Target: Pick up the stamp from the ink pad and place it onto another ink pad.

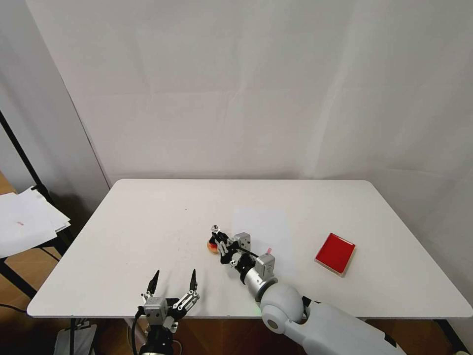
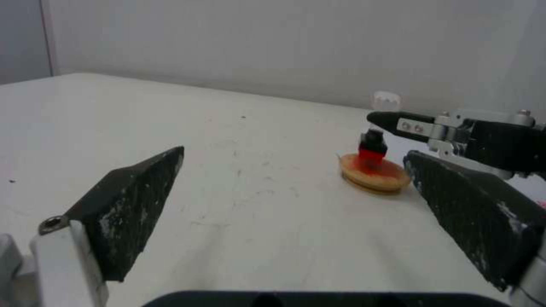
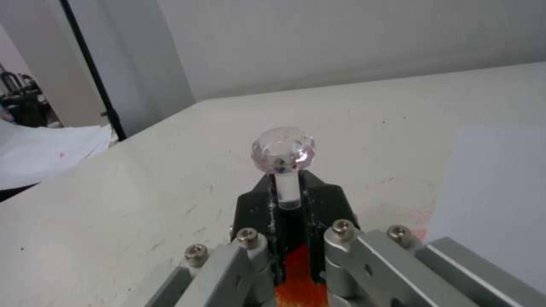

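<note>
the stamp (image 3: pixel 283 154) is a tiny thing with a faceted clear knob on a thin clear stem and a black base, and it's standing upright on the small round ink pad (image 2: pixel 376 174), a tan-rimmed disc with an orange-red centre. the big glossy red square pad (image 1: pixel 335 253) lies well apart toward the right side of the scuffed white table (image 1: pixel 148 222), which has rounded corners and plain white sheets hanging behind it. the right gripper (image 1: pixel 220 241) is clenched on the stamp's stem just under the knob, while the left gripper (image 1: pixel 173 281) hovers at the near edge with its dark pointed fingers (image 2: pixel 134 204) spread wide, holding nothing.
</note>
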{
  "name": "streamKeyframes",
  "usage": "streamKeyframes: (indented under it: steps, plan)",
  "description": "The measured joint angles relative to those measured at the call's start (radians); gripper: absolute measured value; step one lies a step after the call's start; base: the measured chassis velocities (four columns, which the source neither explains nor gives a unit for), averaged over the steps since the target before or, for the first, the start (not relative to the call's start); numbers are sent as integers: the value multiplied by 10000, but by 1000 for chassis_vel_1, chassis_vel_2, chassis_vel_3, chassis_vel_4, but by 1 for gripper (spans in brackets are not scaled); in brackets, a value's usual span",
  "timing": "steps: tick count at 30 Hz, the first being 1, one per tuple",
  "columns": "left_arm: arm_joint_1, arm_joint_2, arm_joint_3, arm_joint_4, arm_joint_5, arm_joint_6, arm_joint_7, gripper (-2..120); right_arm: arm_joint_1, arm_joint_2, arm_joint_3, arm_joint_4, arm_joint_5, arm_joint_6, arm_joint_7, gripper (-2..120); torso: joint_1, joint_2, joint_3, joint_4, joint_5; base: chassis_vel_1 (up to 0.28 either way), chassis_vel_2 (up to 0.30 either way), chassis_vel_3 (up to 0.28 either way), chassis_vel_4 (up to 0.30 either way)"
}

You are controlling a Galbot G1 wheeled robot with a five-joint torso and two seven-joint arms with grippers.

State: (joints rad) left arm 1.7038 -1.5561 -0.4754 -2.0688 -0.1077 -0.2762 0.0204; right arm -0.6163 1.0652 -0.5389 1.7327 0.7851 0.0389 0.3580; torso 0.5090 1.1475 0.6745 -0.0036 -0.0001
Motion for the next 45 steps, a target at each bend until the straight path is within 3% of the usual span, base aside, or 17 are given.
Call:
streamKeyframes:
  steps: [27,30,31,44,45]
  plan:
    - [0,0,0,0,0,0,0,102,-350,-81,29,142,-102,100,94,8,0,1,-1,0,0,0,0,0,0]
    - [0,0,0,0,0,0,0,102,-386,-99,30,163,-103,92,123,18,1,0,0,0,-1,0,0,0,0]
    - [0,0,0,0,0,0,0,102,-399,-101,34,187,-106,91,139,28,0,0,0,0,0,0,0,0,0]
    - [0,0,0,0,0,0,0,102,-424,-69,38,260,-128,67,252,71,0,0,0,0,0,0,0,0,0]
    - [0,0,0,0,0,0,0,102,-429,-63,38,277,-139,59,285,80,0,0,0,0,0,0,0,0,0]
